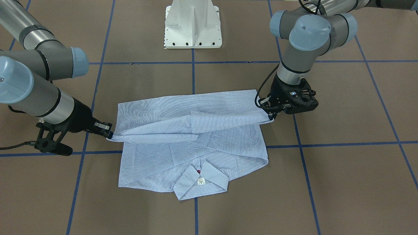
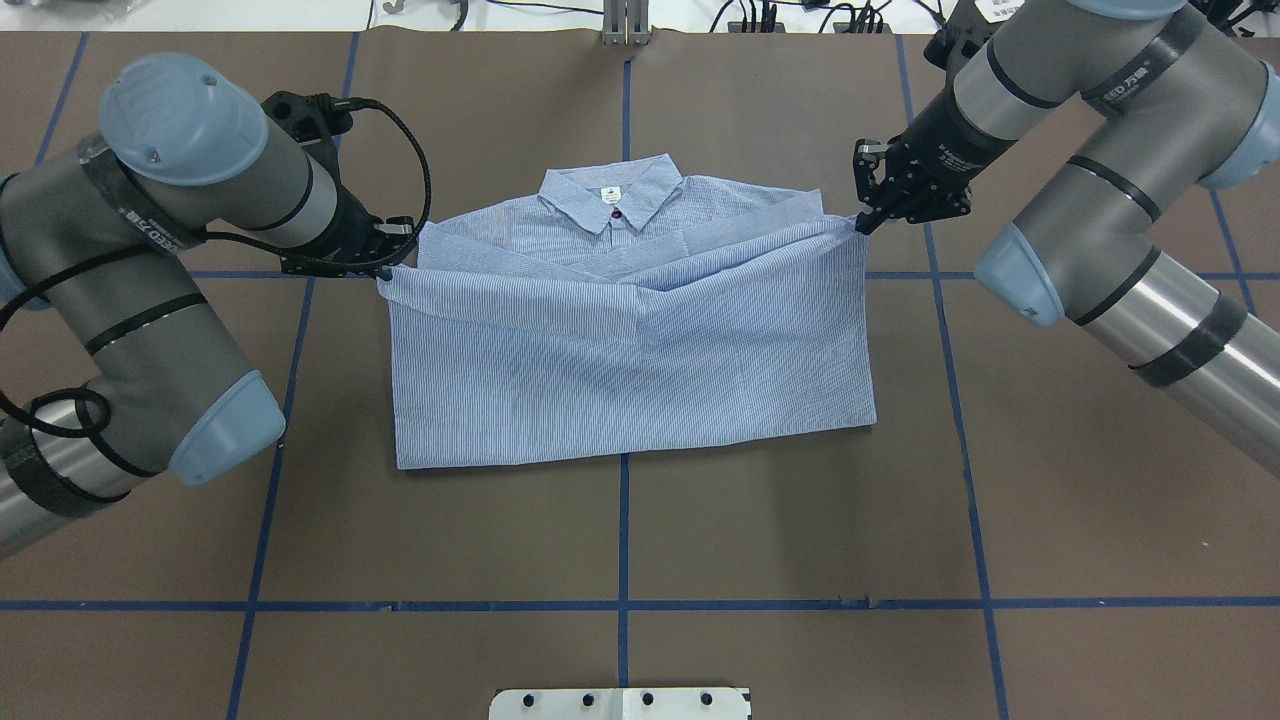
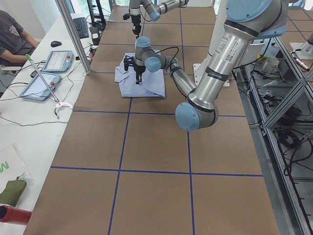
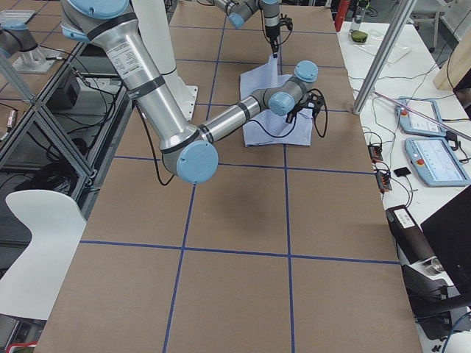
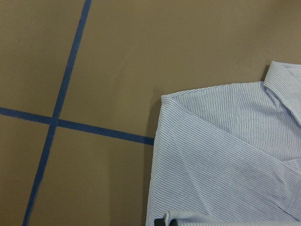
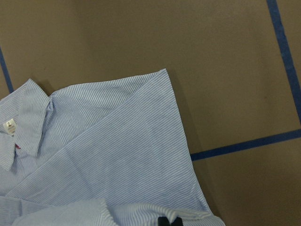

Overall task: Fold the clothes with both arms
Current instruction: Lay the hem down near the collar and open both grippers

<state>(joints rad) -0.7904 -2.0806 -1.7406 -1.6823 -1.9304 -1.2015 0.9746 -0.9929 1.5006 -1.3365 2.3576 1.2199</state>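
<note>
Left gripper [image 2: 386,274] jaws are pinching one hem corner of the striped shirt [image 2: 640,360]. Right gripper [image 2: 862,224] jaws are pinching the opposite corner. The held edge is spanning between them, dipping mid-span, just short of the collar [image 2: 612,196]. The shirt is lying mid-table [image 2: 800,520] with its lower half doubled over the chest. The collar and white neck label [image 2: 606,194] are pointing away from the pedestal base [image 1: 193,26].

Soft woven cloth shirt [image 2: 640,370], matt brown paper-like worktop [image 2: 800,520], smooth blue tape lines [image 2: 622,540], satin metal right arm [image 2: 1190,330], matt black left gripper [image 2: 386,272]
</note>
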